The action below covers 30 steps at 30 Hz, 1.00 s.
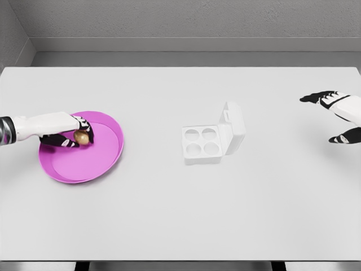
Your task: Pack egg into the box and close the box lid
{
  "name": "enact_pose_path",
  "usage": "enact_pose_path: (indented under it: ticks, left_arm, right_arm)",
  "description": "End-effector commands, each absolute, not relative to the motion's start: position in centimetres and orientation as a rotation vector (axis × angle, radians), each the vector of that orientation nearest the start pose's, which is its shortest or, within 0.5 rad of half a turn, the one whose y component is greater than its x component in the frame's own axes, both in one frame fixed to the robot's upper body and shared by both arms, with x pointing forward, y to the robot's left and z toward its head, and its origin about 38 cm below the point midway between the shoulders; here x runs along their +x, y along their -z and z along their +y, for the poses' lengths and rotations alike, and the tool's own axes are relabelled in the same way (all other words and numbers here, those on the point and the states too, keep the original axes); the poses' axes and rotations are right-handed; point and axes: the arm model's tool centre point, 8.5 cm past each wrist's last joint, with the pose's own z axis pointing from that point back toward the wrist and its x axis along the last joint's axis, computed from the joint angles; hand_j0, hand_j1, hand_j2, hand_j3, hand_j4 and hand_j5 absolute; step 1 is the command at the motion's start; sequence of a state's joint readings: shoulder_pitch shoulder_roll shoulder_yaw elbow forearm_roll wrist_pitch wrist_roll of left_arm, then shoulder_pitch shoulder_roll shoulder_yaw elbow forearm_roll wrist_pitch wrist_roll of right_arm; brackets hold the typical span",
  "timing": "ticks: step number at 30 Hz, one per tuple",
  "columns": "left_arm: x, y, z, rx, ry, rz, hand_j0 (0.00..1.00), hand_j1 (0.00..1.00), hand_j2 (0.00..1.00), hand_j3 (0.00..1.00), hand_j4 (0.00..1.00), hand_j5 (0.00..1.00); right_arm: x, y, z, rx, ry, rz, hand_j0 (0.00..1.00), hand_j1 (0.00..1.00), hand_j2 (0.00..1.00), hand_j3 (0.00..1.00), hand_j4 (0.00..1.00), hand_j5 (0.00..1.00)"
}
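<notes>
A brown egg (82, 137) lies in the magenta plate (101, 152) at the left of the table. My left hand (70, 134) reaches in over the plate with its fingers curled around the egg. A white egg box (204, 144) stands at the table's middle; its four round cups are empty and its lid (234, 127) stands up, tilted back to the right. My right hand (337, 116) hovers at the far right edge, fingers spread, holding nothing.
The white table (169, 214) ends in a front edge near the bottom of the view. A grey wall runs behind the table's far edge.
</notes>
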<state>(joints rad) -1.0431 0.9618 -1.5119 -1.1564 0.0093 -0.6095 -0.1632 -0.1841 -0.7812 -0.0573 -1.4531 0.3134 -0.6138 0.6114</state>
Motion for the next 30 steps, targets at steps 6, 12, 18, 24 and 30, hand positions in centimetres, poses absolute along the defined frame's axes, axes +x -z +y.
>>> enact_pose_path:
  ticks: [6,12,18,24,30]
  left_arm:
    - [44.5,-15.9,35.8,0.204,1.863,-1.287,0.41,0.41,0.41,0.41,0.41,0.41]
    - [44.9,-16.5,34.8,0.202,1.857,-1.325,0.40,0.40,0.40,0.40,0.40,0.40]
    - [45.6,-17.4,33.1,0.192,1.865,-1.378,0.40,0.40,0.40,0.40,0.40,0.40]
    - [46.4,-18.1,31.0,0.172,1.875,-1.425,0.40,0.40,0.40,0.40,0.40,0.40]
    - [46.9,-18.7,29.7,0.157,1.863,-1.468,0.40,0.40,0.40,0.40,0.40,0.40]
  right_arm:
    - [38.2,-21.0,-43.3,-0.522,-1.604,-1.441,1.00,1.00,1.00,1.00,1.00,1.00]
    - [38.2,-20.8,-42.9,-0.515,-1.613,-1.443,1.00,1.00,1.00,1.00,1.00,1.00]
    - [38.2,-20.8,-42.9,-0.515,-1.613,-1.443,1.00,1.00,1.00,1.00,1.00,1.00]
    - [38.2,-20.8,-43.0,-0.516,-1.614,-1.441,1.00,1.00,1.00,1.00,1.00,1.00]
    - [38.2,-20.8,-43.0,-0.516,-1.614,-1.441,1.00,1.00,1.00,1.00,1.00,1.00]
